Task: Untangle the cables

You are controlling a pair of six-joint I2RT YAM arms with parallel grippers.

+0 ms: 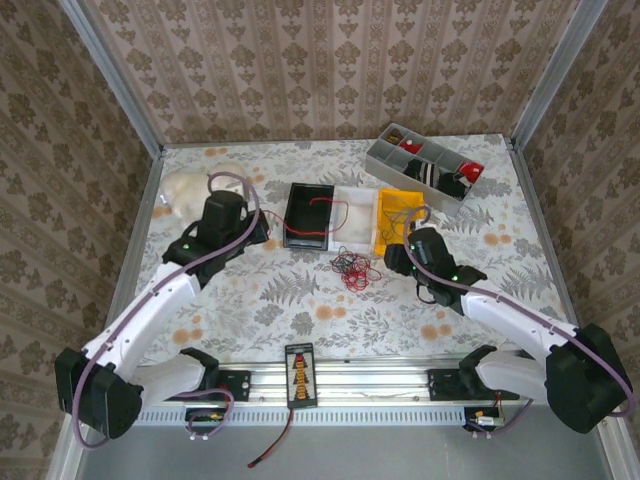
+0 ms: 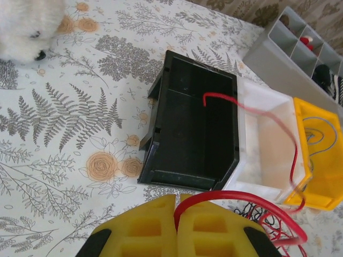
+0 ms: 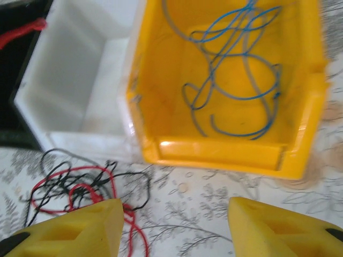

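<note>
The cables lie in three places. A red and black tangle rests on the table in front of the bins, also at the lower left of the right wrist view. One red cable is pinched between the yellow fingers of my left gripper, which is shut on it. This cable arcs to the right, over the white bin, and its end lies in the black bin. A blue cable is coiled inside the yellow bin. My right gripper is open just in front of that bin, with nothing between its fingers.
The black bin, white bin and yellow bin stand side by side mid-table. A grey compartment box with small items sits at the back right. A white plush toy lies at the back left.
</note>
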